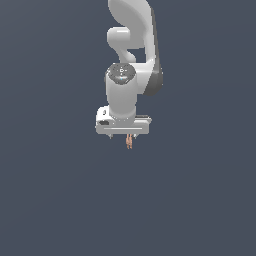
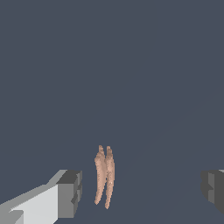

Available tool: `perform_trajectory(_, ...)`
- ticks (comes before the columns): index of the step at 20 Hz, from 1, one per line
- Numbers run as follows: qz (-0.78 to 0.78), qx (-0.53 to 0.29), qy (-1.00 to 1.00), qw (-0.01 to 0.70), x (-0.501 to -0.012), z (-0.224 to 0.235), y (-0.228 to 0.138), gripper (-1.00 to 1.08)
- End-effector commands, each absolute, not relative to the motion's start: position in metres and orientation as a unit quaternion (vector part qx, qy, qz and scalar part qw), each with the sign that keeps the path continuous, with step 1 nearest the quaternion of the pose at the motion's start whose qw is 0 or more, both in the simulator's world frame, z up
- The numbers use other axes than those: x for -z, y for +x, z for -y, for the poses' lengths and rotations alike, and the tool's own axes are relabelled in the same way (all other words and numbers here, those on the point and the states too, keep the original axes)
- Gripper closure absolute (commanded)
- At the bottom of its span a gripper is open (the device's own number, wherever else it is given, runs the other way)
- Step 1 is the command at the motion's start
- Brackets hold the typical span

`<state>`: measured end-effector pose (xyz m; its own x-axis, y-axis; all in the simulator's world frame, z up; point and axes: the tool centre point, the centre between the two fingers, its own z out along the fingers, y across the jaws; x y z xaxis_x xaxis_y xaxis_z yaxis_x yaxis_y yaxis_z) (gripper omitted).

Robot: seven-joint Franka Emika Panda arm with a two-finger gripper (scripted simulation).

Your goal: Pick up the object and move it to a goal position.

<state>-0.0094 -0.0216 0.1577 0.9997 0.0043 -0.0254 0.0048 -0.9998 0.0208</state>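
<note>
The object is a small slender orange-brown thing of two narrow lobes, showing just below the white gripper body in the exterior view. In the wrist view the object lies between the two fingers, much closer to one grey finger than to the other, and touches neither. My gripper points straight down and is open, its jaws wide apart in the wrist view. Nothing is held.
A plain dark grey-blue surface fills both views. The white arm rises above the gripper. No other objects or goal marker show.
</note>
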Motion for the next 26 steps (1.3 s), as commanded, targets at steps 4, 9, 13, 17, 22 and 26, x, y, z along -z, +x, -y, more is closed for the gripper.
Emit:
perform_trajectory(4,0.002,0.009,1.000,0.013,-0.160,0.029,-0.008,-0.92)
perform_trajectory(9,0.016,-0.003,1.000,0.025,-0.169,0.057,-0.001,-0.92)
perform_trajectory(13,0.016,-0.003,1.000,0.025,-0.169,0.057,-0.001,-0.92)
perform_trajectory(17,0.015,-0.003,1.000,0.023,-0.163,0.052,-0.005,-0.92)
perform_trajectory(22,0.011,-0.002,1.000,0.017,-0.146,0.039,-0.016,-0.92)
perform_trajectory(26,0.006,-0.002,1.000,0.011,-0.127,0.023,-0.032,-0.92)
